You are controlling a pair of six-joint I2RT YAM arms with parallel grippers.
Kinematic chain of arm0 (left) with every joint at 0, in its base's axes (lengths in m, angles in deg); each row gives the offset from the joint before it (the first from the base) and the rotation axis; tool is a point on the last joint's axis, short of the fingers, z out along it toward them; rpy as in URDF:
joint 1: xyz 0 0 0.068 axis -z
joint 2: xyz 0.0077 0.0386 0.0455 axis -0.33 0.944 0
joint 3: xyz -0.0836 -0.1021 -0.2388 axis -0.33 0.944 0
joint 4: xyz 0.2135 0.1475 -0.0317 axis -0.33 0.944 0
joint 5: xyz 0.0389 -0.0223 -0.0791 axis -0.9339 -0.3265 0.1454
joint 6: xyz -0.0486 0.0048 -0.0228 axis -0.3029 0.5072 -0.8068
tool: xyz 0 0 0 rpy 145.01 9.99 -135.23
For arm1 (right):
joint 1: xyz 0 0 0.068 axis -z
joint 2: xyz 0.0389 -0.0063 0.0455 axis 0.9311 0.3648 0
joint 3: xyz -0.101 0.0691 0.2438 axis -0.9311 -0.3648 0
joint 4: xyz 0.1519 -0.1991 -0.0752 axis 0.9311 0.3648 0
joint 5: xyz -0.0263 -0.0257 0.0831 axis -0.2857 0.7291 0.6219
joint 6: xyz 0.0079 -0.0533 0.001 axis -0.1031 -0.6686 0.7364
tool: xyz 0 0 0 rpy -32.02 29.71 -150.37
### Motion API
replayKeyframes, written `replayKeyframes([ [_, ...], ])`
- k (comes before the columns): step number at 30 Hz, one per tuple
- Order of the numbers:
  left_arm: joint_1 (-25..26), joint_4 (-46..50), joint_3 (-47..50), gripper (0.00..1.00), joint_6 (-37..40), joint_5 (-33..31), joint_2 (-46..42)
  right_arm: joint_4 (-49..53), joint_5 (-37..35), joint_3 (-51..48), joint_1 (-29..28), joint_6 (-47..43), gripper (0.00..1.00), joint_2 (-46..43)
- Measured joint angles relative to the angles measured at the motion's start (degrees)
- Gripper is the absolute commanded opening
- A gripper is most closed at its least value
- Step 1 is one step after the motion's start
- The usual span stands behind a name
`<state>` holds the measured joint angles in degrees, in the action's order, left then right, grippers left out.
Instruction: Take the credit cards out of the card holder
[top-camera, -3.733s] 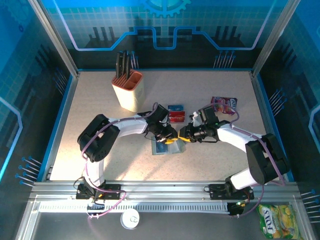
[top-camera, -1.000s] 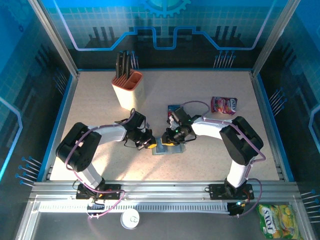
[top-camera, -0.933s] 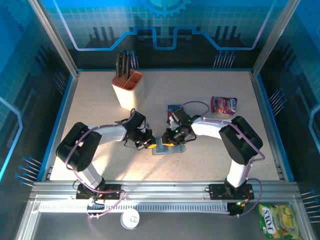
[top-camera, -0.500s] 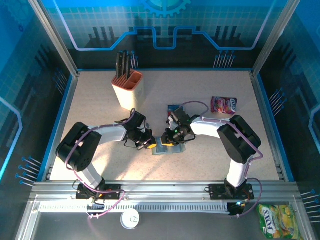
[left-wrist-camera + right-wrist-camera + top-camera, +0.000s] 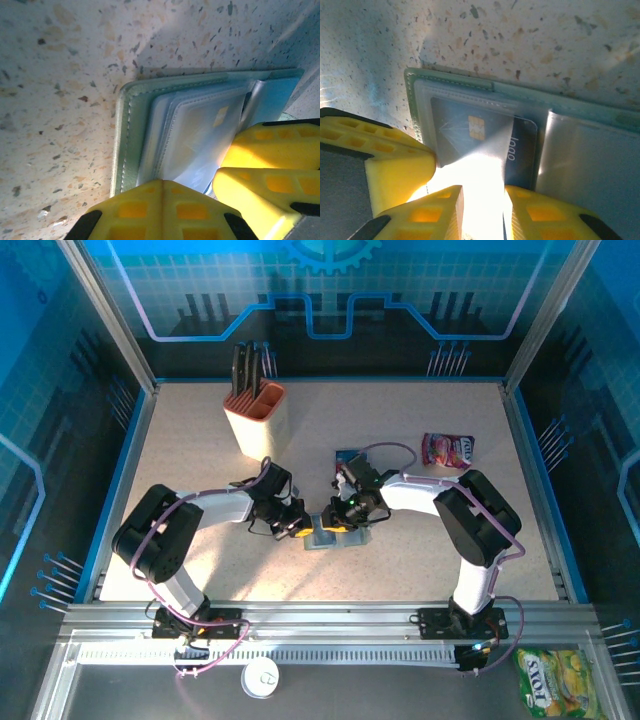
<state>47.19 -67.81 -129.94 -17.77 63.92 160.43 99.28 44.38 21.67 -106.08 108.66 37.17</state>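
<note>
Card holder: grey-blue card holder [image 5: 330,538] lies open mid-counter [image 5: 420,560], between the two arms' tips.
Left jaws: clenched with nothing between them, tips set on the holder's edge as if pinning it.
Right jaws: a little apart, tips at a dark chip card [image 5: 475,131] in a clear sleeve; nothing seen pinched.
Card already out: a blue card [image 5: 348,456] lies on the counter just behind.
Risk: the tips may skid on the slick sleeve, or drag the whole holder if the pin slips; the card may jam.
Writing: "logo" on the chip card; print on the snack packet [image 5: 448,450] is too small to read.

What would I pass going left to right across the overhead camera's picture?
Knife block → card holder → pink snack packet → green snack packet.
</note>
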Motion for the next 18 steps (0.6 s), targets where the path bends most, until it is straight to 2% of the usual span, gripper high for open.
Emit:
replayKeyframes([
  [18, 0.0, 4.0, -2.6, 0.0, 1.0, -0.8, 0.0, 5.6, -3.5, 2.1, -0.1, -2.2, 0.29, -1.0],
])
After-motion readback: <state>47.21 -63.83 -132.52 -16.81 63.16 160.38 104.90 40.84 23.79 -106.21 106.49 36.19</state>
